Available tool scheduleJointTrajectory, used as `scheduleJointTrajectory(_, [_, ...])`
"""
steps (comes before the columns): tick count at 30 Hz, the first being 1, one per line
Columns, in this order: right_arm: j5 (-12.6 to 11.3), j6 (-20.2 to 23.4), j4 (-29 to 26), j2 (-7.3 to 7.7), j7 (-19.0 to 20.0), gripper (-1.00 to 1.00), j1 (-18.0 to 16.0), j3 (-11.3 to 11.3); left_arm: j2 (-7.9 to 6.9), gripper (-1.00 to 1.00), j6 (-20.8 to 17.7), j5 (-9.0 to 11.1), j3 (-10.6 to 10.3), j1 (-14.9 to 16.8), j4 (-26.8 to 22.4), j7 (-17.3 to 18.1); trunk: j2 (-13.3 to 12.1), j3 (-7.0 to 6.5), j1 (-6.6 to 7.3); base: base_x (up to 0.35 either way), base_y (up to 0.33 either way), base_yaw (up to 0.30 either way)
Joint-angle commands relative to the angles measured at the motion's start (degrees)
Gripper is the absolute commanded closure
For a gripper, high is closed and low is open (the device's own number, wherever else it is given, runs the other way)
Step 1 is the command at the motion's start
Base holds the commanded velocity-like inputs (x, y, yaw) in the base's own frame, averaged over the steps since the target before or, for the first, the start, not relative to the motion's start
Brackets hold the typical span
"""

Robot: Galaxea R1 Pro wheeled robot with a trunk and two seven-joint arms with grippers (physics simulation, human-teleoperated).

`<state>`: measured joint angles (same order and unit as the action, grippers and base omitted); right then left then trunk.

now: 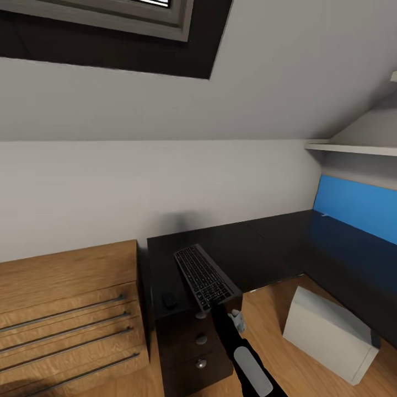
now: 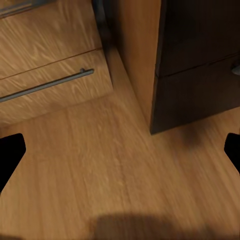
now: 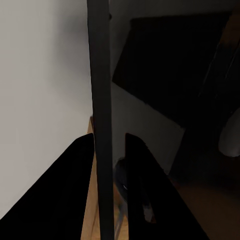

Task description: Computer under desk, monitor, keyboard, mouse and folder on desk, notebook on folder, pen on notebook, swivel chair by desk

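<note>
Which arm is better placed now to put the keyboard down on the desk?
The right: the right gripper already grips the keyboard over the desk. The left gripper faces the floor, open and empty.

The right arm (image 1: 242,353) reaches forward and up from the lower edge of the head view, black with a grey panel on the forearm. Its gripper (image 3: 110,165) has both dark fingers (image 3: 75,185) closed flat against the thin keyboard (image 1: 205,277), gripping its near end. The left gripper's fingers (image 2: 10,155) stand wide apart, pointing down at the floor (image 2: 115,170).
</note>
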<state>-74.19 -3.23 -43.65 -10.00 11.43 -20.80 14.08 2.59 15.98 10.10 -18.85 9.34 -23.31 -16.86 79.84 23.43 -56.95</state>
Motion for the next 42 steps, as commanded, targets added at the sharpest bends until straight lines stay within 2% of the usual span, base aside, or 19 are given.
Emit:
scheduleJointTrajectory(1, [-0.9,-0.2,0.3,0.00,-0.6,1.00,0.0,0.2,-0.04,-1.00,0.3,0.5,-0.5,0.1,0.0,-0.4,0.0,0.07,-0.02,0.181,0.083,0.000])
scheduleJointTrajectory(14, [-0.9,-0.1,0.4,0.00,-0.9,1.00,0.0,0.1,-0.05,-1.00,0.2,0.5,-0.5,0.1,0.1,-0.4,0.0,0.07,-0.02,0.044,0.015,0.000])
scheduleJointTrajectory(15, [-0.9,-0.1,0.4,0.00,-0.9,-1.00,0.0,0.1,-0.05,-1.00,0.2,0.5,-0.5,0.1,0.1,-0.4,0.0,0.07,-0.02,0.001,0.000,0.000])
scheduleJointTrajectory(28, [-0.9,-0.2,0.4,0.00,-0.9,-1.00,0.0,0.0,-0.10,-1.00,0.2,0.6,-0.5,0.1,0.1,-0.4,0.0,0.07,-0.02,-0.003,0.000,0.000])
scheduleJointTrajectory(35, [-0.8,-0.3,0.5,0.00,-0.9,-1.00,0.0,-0.1,-0.17,-1.00,0.1,0.6,-0.1,0.1,0.1,-0.4,0.0,0.07,-0.02,-0.269,-0.015,0.000])
scheduleJointTrajectory(42, [-0.7,-0.4,0.7,0.00,-1.0,-1.00,0.0,-0.6,-0.22,-1.00,0.2,0.8,0.0,0.1,0.1,-0.6,0.0,0.07,-0.02,-0.269,-0.185,0.000])
